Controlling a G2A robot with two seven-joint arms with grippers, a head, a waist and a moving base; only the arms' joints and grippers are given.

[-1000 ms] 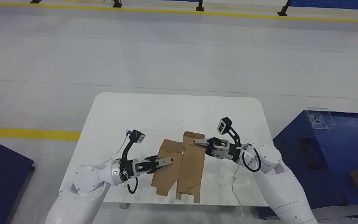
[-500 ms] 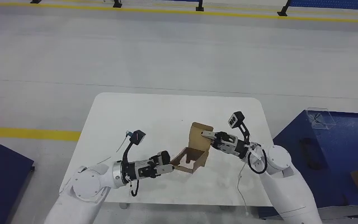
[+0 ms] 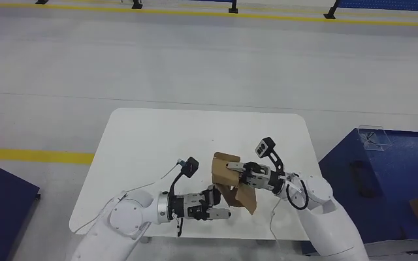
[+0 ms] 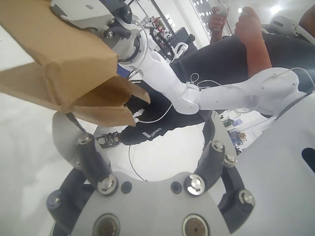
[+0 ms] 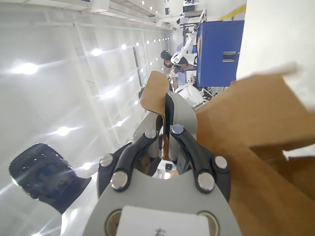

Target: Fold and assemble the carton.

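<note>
White table [image 3: 163, 137], rounded corners, standing on a pale grey floor [image 3: 196, 59]. A yellow line [image 3: 46, 156] crosses the floor at its left, and a blue cabinet [image 3: 375, 176] stands just off its right edge. The carton [image 3: 228, 173] is up off the table over the front right part, half opened, with brown flaps hanging loose below it. My right end effector [image 5: 164, 114] is clamped on a carton edge, cardboard pinched between both fingers. My left end effector [image 4: 136, 120] sits just below and in front of the carton, fingers spread wide, holding nothing. One fingertip [image 4: 61, 126] lies close under the carton's lowest corner, and I cannot tell whether it touches. From the left wrist the carton's inside is in shadow and its far end is cut off at the view's edge. From the right wrist the carton fills only the lower right of the view, and little of the table shows.
</note>
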